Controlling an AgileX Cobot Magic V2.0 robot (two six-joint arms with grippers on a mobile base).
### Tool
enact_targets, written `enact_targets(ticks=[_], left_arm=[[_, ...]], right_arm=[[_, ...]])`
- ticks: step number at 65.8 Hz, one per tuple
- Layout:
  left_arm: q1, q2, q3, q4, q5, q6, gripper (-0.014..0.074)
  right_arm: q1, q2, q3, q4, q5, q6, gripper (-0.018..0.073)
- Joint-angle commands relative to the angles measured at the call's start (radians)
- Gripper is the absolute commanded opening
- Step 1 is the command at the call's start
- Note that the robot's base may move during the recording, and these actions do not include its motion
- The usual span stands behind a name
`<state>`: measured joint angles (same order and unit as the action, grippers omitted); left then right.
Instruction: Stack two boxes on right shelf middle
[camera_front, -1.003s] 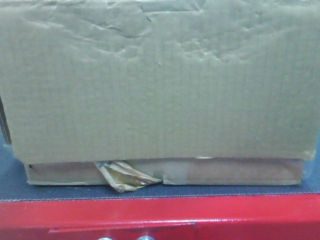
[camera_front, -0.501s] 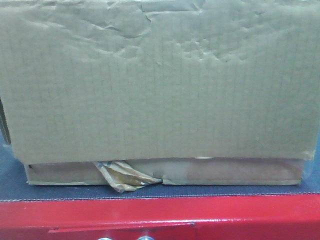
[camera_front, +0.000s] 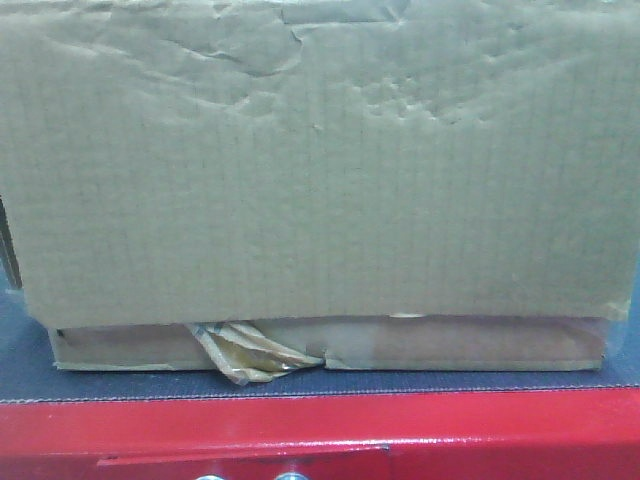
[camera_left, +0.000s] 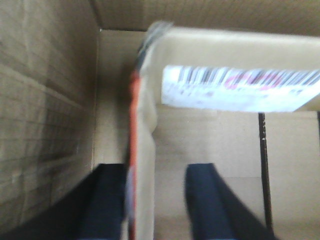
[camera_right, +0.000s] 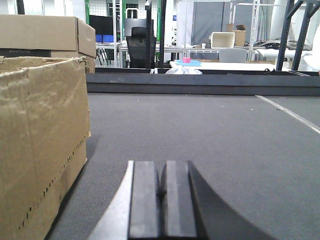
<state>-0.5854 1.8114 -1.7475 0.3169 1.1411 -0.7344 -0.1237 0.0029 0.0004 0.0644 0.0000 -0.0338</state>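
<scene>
A wide brown cardboard box fills the front view, resting on the dark grey mat of a red-edged platform. Crumpled tan tape hangs at its lower edge. My left gripper is open inside a box, its dark fingers straddling an upright cardboard wall with an orange edge. The left finger lies against the wall and a gap remains at the right finger. My right gripper is shut and empty, low over the mat, just right of a box. The shelf is out of view.
A white barcode label sits on a cardboard flap inside the box. Another brown box stands behind the near one. A dark raised rail bounds the mat's far side, with chairs, tables and racks beyond it.
</scene>
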Motion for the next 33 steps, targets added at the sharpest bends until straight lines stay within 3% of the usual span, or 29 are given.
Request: enact_targets(ticks=[1,23,33], left_arm=[[0.004,-0.009,-0.003,0.005,-0.009,0.0,0.0281],[0.004,-0.097,-0.056,0.005,0.002,0.002,0.0298],[0.004,-0.186,-0.097,0.016,0.029,0.06,0.0298]], right_arm=[[0.0,-0.003,0.0,-0.001,-0.015,-0.003,-0.0162],[0.0,-0.003,0.0,-0.001,-0.015,-0.003,-0.0162],[0.0,-0.003,0.0,-0.001,-0.015,-0.003,-0.0162]])
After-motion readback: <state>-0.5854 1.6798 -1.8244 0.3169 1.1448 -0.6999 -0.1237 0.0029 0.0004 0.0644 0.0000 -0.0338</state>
